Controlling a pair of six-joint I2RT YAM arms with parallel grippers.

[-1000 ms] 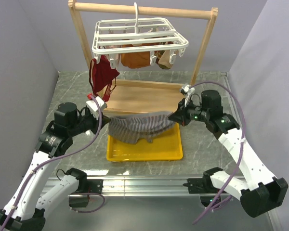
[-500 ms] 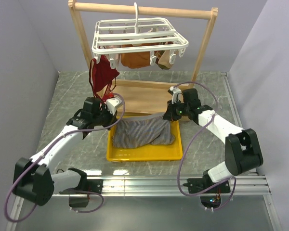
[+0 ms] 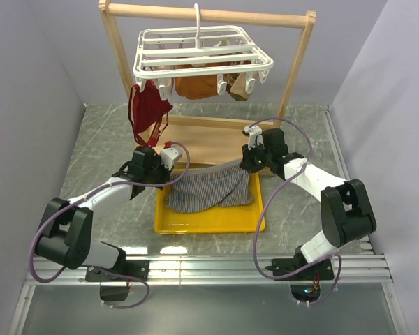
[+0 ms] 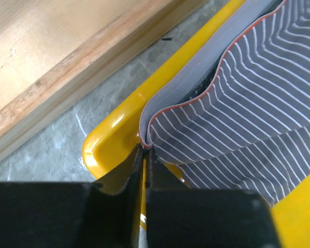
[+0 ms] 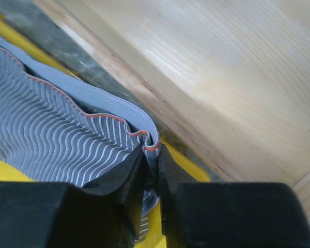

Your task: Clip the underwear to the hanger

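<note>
This is a robotics lab test cell. Plain pale partition walls (image 3: 28, 105) box in a marble-patterned desk (image 3: 98, 139). The left arm (image 3: 101, 195) and right arm (image 3: 314, 183) are bolted to an aluminium rail (image 3: 209, 264). Purple cables (image 3: 255, 234) loop loose, and a wooden frame stand (image 3: 209, 14) carries a staged hanger (image 3: 202, 52).

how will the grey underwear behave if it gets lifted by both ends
Probably floppy: the underwear hangs in folds from its two pinched corners onto the tray. Likely light, since small pinches on the waistband hold it up. It may bunch or slip: the cloth is crumpled at the right fingers.
</note>
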